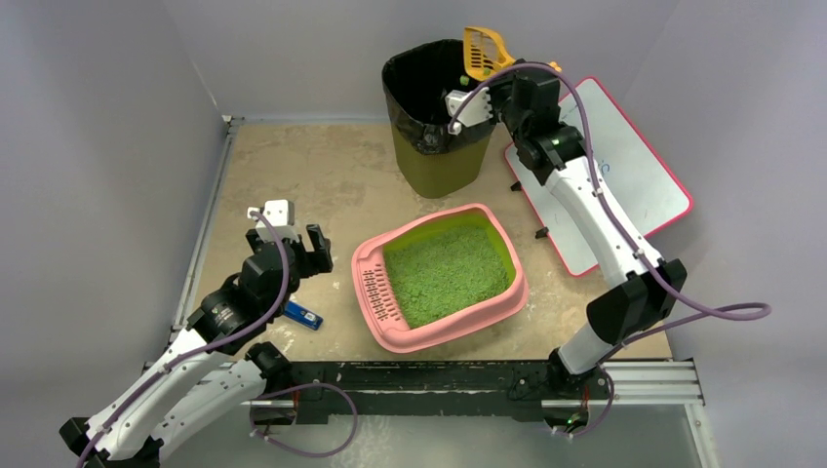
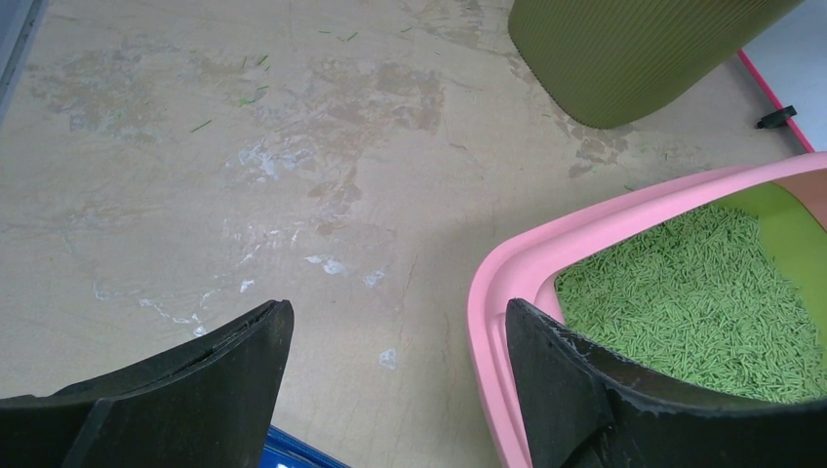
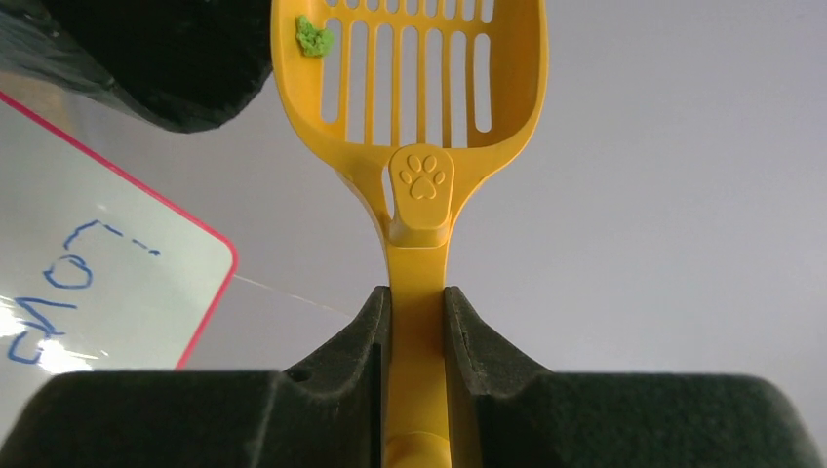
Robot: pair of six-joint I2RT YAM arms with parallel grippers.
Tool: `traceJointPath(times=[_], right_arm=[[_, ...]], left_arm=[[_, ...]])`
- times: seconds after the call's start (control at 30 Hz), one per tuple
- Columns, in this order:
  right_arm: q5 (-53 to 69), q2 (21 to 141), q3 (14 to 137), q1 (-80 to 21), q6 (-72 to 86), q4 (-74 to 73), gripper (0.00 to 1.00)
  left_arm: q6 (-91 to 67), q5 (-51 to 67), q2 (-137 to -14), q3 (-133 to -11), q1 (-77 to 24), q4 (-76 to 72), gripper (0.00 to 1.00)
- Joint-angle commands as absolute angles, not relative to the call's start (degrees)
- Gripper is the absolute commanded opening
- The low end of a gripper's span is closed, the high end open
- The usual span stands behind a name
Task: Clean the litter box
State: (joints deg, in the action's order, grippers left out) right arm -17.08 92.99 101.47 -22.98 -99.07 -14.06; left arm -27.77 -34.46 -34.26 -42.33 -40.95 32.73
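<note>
The pink litter box (image 1: 390,331) sits mid-table, filled with green litter (image 1: 447,268), its slotted grate lip (image 1: 375,291) at the left end. My right gripper (image 3: 417,292) is shut on the handle of a yellow slotted scoop (image 3: 419,88), held tilted up over the far right rim of the olive bin (image 1: 441,161). A small green clump (image 3: 314,37) sticks to the scoop. The scoop also shows in the top view (image 1: 485,51). My left gripper (image 2: 398,322) is open and empty, held well above the table, left of the box.
The bin has a black bag (image 1: 414,83). A whiteboard with a pink frame (image 1: 624,175) lies at the right. A small blue object (image 1: 303,315) lies on the table by the left arm. Grey walls stand on three sides.
</note>
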Motion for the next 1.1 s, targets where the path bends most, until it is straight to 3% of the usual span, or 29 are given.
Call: traceJointPath(times=[0.0, 0.77, 1.07], right_arm=[[-17.58, 89.86, 99.29, -23.44, -108.88, -7.16, 0.00], [-17.39, 89.52, 95.68, -23.99, -117.03, -1.43, 0.00], [-14.77, 90.54, 96.81, -24.26, -115.71, -5.98, 0.00]], left_arm=[[-26.54, -34.02, -33.88, -43.44, -41.01, 30.86, 0.79], [-26.02, -32.95, -33.00, -43.09, -41.01, 30.41, 0.78], [-25.88, -32.40, -32.46, -42.90, -40.99, 30.13, 0.77]])
